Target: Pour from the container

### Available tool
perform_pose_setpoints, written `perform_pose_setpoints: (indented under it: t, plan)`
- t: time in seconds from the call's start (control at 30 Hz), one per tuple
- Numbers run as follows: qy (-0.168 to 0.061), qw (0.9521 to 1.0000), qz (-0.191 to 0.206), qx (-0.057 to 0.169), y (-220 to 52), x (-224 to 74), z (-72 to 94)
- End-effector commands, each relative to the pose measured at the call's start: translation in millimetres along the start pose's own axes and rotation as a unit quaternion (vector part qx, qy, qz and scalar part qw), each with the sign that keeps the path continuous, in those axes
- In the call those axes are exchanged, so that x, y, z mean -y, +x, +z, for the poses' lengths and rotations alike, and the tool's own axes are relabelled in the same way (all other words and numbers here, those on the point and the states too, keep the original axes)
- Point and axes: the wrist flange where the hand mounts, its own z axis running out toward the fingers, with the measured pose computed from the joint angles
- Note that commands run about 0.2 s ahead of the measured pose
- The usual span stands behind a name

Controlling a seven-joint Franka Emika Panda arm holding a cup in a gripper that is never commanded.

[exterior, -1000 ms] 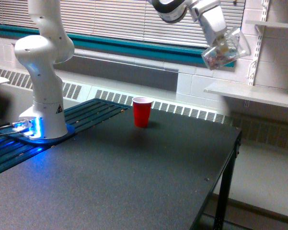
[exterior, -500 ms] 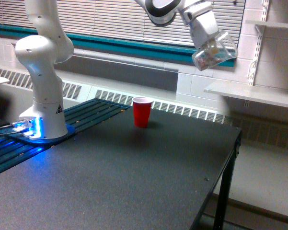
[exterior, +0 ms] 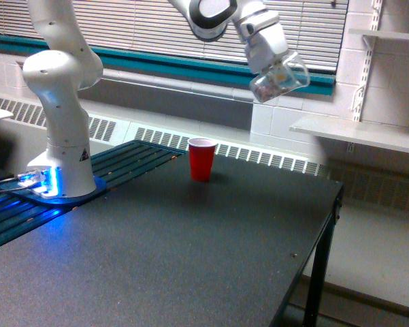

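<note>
Near to far: the dark, speckled matte tabletop (exterior: 190,252) fills most of the near view, with a black metal leg at its right edge. Toward the far side sits an opaque red plastic cup (exterior: 202,159), upright with its mouth open. On the left, the white robot arm base (exterior: 64,129) stands on a slatted blue-lit platform; there's a small black warning triangle sticker on it, but no writing I can read. Higher up and right of the red cup, the white gripper (exterior: 275,71) is clamped on the small clear plastic cup with pinkish bits inside (exterior: 277,80), tilted, in the air, well apart from the red one. Behind: white window blinds, a teal sill, a radiator grille, white brick wall, a white shelf on the right.
</note>
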Motion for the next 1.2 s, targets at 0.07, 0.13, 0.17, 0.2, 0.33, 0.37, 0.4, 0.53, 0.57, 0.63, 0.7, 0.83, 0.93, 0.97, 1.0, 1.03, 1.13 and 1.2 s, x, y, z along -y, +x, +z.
perform_pose_setpoints:
  t: [0.07, 0.13, 0.17, 0.2, 0.33, 0.37, 0.4, 0.53, 0.57, 0.63, 0.7, 0.83, 0.93, 0.97, 1.0, 1.03, 1.13, 1.2]
  plan:
    - [0.004, 0.9994, -0.033, 0.007, -32.2, 9.4, -3.1]
    - [0.003, 0.9992, -0.038, 0.011, -41.1, 9.9, -3.0]
    - [0.002, 0.9991, -0.04, 0.012, -45.2, 10.1, -3.1]
    - [0.001, 0.9991, -0.041, 0.014, -49.7, 10.4, -3.1]
    - [-0.002, 0.9985, -0.052, 0.02, -66.2, 13.3, -4.6]
    - [-0.002, 0.9984, -0.053, 0.021, -69.9, 14.0, -5.2]
    - [-0.002, 0.9983, -0.053, 0.023, -73.8, 14.4, -5.3]
    - [-0.003, 0.998, -0.055, 0.032, -91.1, 16.6, -5.5]
    - [-0.003, 0.9978, -0.057, 0.035, -96.0, 18.0, -5.5]
    - [-0.003, 0.9973, -0.062, 0.039, -105.2, 21.5, -6.1]
    - [0.0, 0.9968, -0.065, 0.046, -115.2, 25.9, -6.1]
    - [0.006, 0.9959, -0.072, 0.054, -133.5, 36.2, -7.1]
    - [0.01, 0.9949, -0.079, 0.061, -147.6, 44.7, -6.8]
    - [0.011, 0.9946, -0.081, 0.064, -152.3, 47.5, -6.5]
    - [0.012, 0.9942, -0.084, 0.066, -156.7, 50.2, -6.2]
    - [0.012, 0.9939, -0.087, 0.067, -160.6, 53.3, -6.3]
    - [0.013, 0.9928, -0.096, 0.071, -171.7, 61.6, -6.4]
    - [0.015, 0.9921, -0.1, 0.075, -178.6, 66.3, -6.5]
